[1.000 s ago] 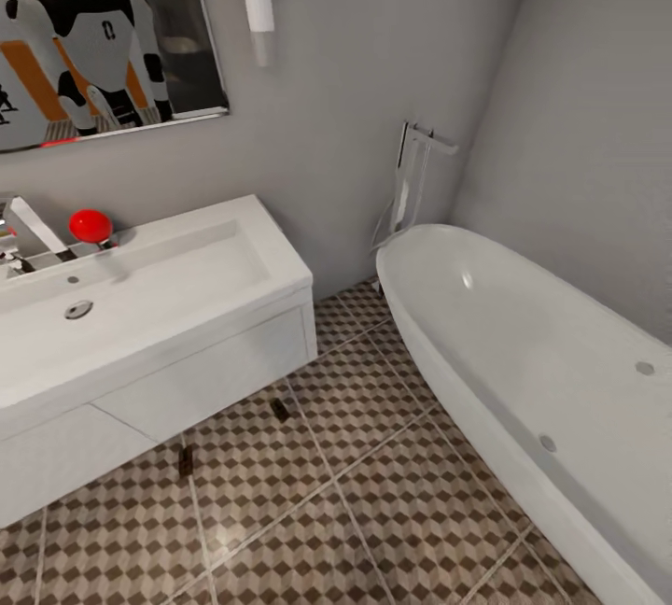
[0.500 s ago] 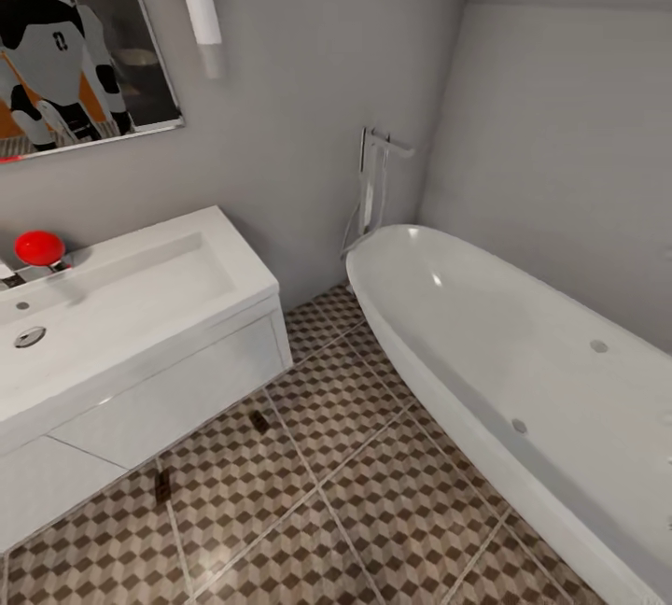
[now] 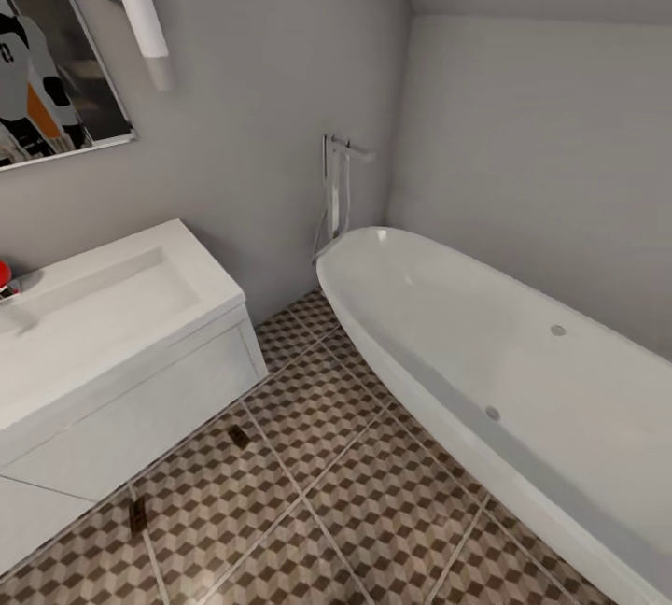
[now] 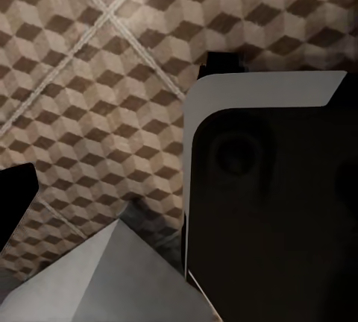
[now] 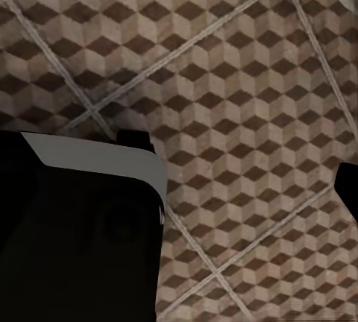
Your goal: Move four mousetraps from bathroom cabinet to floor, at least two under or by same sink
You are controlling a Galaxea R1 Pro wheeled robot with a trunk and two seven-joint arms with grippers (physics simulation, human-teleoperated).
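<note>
Two mousetraps lie on the cube-patterned bathroom floor (image 3: 355, 493). One mousetrap (image 3: 239, 436) sits just in front of the white vanity's right end. The other mousetrap (image 3: 137, 515) lies further left along the vanity's foot. The white sink (image 3: 103, 306) tops that vanity, with a sliver of the red ball (image 3: 3, 273) at the picture's edge. The cabinet under the sink is in view. In each wrist view a dark fingertip (image 4: 13, 203) (image 5: 347, 186) stands at the picture's edge over bare tiles, with nothing held.
A white oval bathtub (image 3: 523, 381) fills the right side, with a chrome floor tap (image 3: 334, 185) at its head. A mirror (image 3: 47, 54) and wall lamp (image 3: 140, 7) hang over the sink. Grey walls close the corner. Open tiles run between vanity and tub.
The head camera has swung to the right, so the sink, the red ball and both mousetraps sit further left in the picture. The mousetraps themselves have not moved.
</note>
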